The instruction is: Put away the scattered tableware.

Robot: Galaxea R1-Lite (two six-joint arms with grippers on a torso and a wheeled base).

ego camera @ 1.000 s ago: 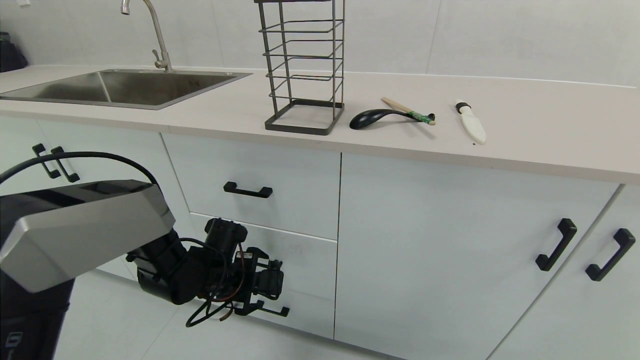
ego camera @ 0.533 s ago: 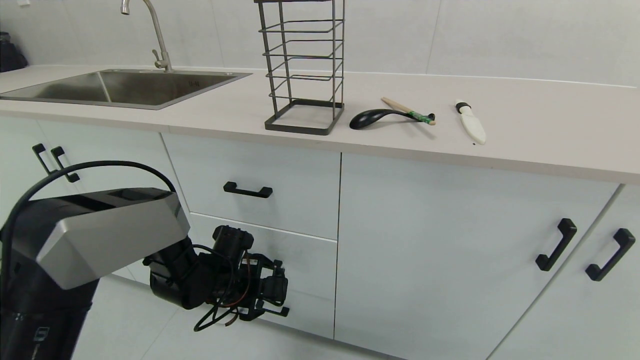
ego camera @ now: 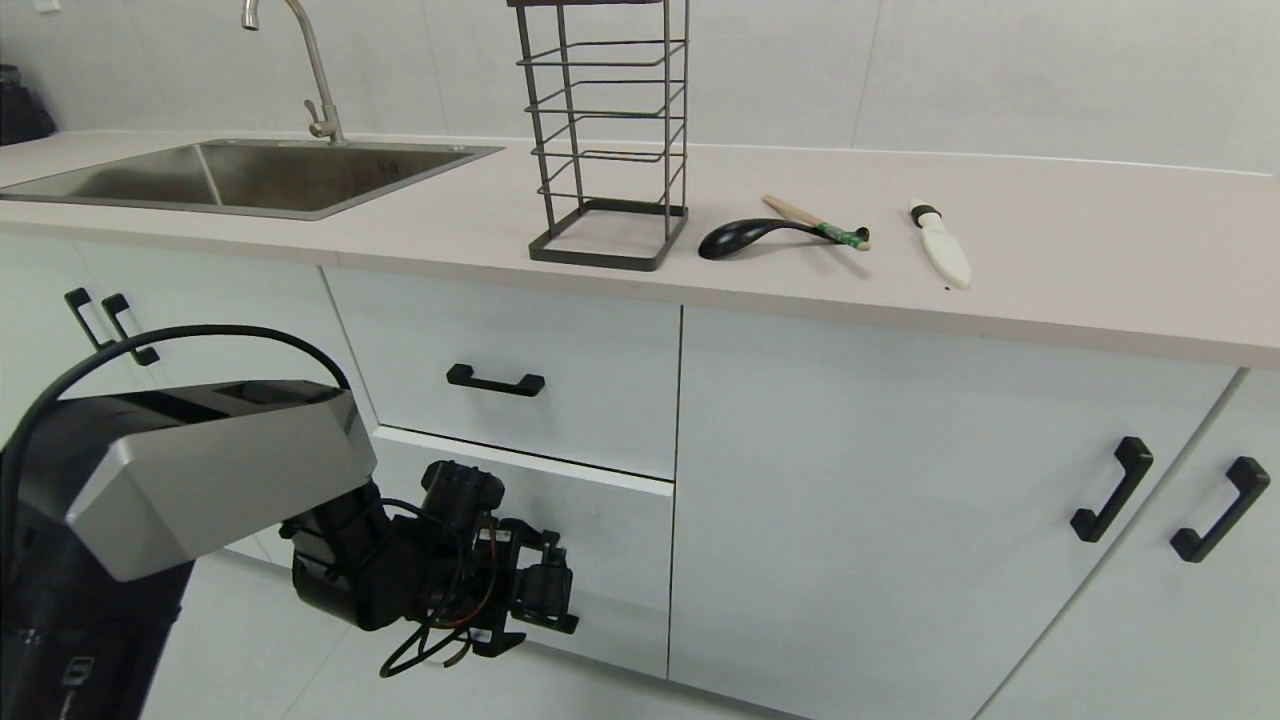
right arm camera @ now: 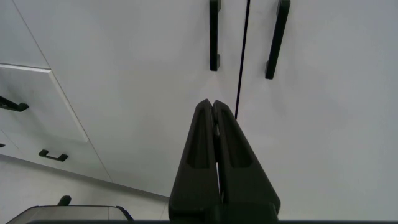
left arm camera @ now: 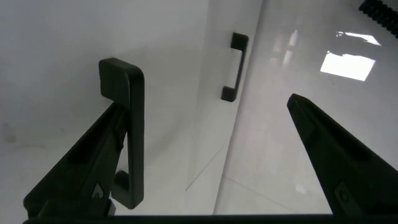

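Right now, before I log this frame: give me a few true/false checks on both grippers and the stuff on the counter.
1. The left gripper is open, with the lower drawer handle between its fingers. True.
2. The right gripper is open. False: its fingers are pressed together.
3. The spoon lies in the sink. False: it lies on the counter, right of the rack.
4. The knife lies on the counter, right of the spoon. True.
5. The chopsticks stand in the rack. False: they lie on the counter by the spoon's handle.
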